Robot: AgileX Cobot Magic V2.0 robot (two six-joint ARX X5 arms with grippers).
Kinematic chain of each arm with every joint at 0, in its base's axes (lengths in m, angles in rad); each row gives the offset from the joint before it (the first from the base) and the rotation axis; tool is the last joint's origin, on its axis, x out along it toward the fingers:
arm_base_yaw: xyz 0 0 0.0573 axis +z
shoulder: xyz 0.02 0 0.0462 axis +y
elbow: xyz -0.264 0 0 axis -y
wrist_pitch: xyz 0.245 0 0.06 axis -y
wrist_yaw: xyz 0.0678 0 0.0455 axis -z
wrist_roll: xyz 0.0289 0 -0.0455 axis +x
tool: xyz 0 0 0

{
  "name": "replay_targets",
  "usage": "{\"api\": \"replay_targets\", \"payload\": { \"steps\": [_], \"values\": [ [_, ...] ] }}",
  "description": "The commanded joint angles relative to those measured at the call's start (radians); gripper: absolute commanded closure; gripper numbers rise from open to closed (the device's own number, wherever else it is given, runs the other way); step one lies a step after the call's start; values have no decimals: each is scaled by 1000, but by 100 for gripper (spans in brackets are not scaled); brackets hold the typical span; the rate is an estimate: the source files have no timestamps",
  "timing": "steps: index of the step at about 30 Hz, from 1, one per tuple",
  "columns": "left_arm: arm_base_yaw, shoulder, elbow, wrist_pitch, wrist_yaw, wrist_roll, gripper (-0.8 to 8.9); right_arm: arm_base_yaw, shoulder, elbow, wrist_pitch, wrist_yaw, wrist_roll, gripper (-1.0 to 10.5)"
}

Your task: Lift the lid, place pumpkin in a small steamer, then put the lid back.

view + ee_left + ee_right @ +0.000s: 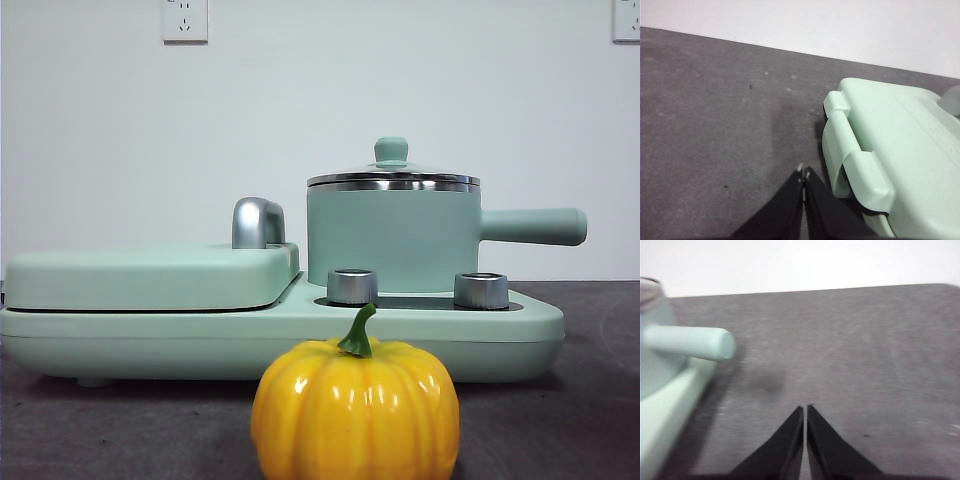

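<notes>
The pumpkin (355, 412) sits at the bottom center of the front view, free on the table (560, 420), easy to grasp. Behind it, right of center, the steamer (392, 238) stands on the cooker base (150, 325) with the lid (392, 172) on, so nothing has started. The left gripper (803, 172) and right gripper (804, 409) are both closed, holding nothing, above bare table.

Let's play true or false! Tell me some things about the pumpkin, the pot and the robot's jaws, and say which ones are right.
1. The lid sits on the small steamer. True.
2. The pumpkin is inside the steamer. False: it stands on the table in front of the appliance base.
3. The left gripper holds the pumpkin. False: its jaws are shut on nothing.
4. The right gripper is shut, over bare table. True.
</notes>
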Motion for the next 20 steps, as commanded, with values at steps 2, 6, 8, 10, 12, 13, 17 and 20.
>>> {"api": "replay_targets", "payload": {
  "steps": [2,6,8,10,12,13,17,20],
  "values": [
    [-12,0,0,-7,39,-100,806,0,0,50,17,-111,145,939],
    [-42,9,67,-18,93,-173,806,0,22,158,-34,-133,225,939],
    [-58,29,121,-31,97,-199,806,0,50,238,-89,-133,235,939],
    [-69,59,182,-52,97,-214,806,0,82,310,-135,-138,235,939],
    [-79,101,249,-77,98,-220,806,0,126,394,-181,-167,235,939],
    [-83,123,281,-90,103,-220,806,0,148,429,-200,-186,235,939],
    [-94,240,444,-173,190,-198,806,0,256,591,-301,-313,225,939],
    [-101,322,554,-240,269,-156,806,0,328,693,-380,-414,191,939]
  ]
}}
